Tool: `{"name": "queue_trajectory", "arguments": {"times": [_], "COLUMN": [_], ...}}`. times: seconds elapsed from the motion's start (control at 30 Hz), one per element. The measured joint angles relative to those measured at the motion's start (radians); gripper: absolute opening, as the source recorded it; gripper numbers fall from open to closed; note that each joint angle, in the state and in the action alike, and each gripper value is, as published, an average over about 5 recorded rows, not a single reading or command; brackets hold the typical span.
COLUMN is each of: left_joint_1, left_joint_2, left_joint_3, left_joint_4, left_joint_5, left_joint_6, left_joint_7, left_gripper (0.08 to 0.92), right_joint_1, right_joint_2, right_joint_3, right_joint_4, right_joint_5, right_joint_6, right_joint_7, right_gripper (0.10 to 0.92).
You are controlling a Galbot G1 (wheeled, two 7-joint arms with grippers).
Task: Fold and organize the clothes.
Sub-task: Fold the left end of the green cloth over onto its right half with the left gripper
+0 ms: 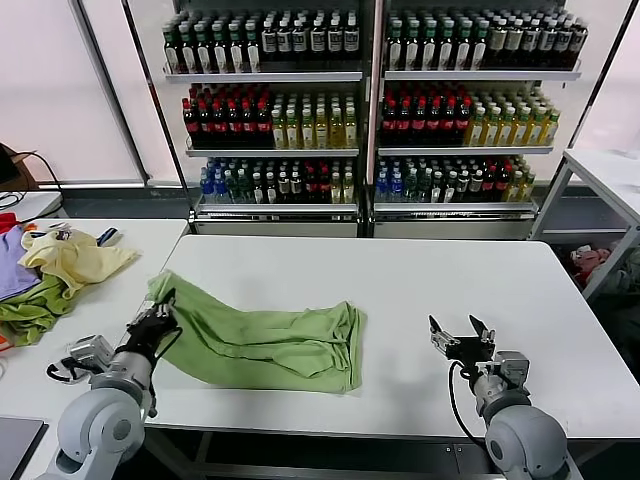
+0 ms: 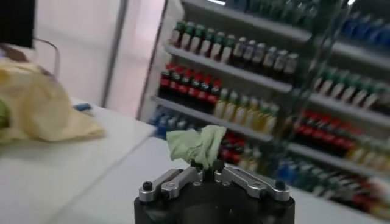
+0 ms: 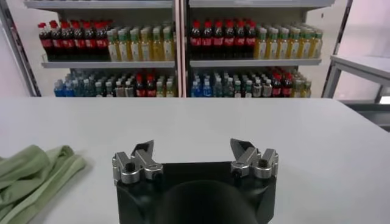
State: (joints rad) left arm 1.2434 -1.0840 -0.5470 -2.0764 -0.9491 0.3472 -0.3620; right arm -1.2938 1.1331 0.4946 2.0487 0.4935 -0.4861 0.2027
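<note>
The light sage-green shirt (image 1: 265,342) lies folded over on the white table (image 1: 450,290), left of centre. My left gripper (image 1: 160,313) is shut on the shirt's left edge; in the left wrist view a bunch of green cloth (image 2: 198,145) sticks up between its closed fingers (image 2: 202,165). My right gripper (image 1: 461,335) is open and empty, over the bare table to the right of the shirt. The right wrist view shows its spread fingers (image 3: 144,150) and a fold of the shirt (image 3: 36,173) off to one side. No patch or buttons show.
A second white table (image 1: 120,290) to the left holds a pale yellow garment (image 1: 72,258), a darker olive-green garment (image 1: 35,310) and a purple cloth (image 1: 12,262). Shelves of bottles (image 1: 365,100) stand behind. Another table (image 1: 610,175) is at the far right.
</note>
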Motion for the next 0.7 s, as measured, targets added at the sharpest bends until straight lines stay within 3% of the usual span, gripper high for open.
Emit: {"name": "queue_trajectory", "arguments": {"times": [0.3,0.6,0.7], "left_joint_1": [-0.057,-0.141,-0.166], "left_joint_2": [-0.086,-0.164,-0.181], "left_joint_3": [0.159,0.337,0.386], "left_joint_4": [-0.031,0.043,0.071], "left_joint_5": [-0.119,-0.073,-0.037], "left_joint_6": [-0.013,0.001,0.011], "left_joint_7": [0.003,0.007,0.013], "left_gripper": [0.132,0.132,0.167], "right_joint_1": [0.0,0.007,0.011], "right_joint_2": [-0.003,-0.004,-0.005], "right_joint_3": [0.007,0.011,0.012], "right_joint_4": [0.003,-0.008,-0.015], "right_joint_5": [0.002,0.003,0.004], "right_joint_6": [0.003,0.009,0.011], "right_joint_7": [-0.001,-0.003,-0.004], "right_gripper": [0.823,0.823,0.823]}}
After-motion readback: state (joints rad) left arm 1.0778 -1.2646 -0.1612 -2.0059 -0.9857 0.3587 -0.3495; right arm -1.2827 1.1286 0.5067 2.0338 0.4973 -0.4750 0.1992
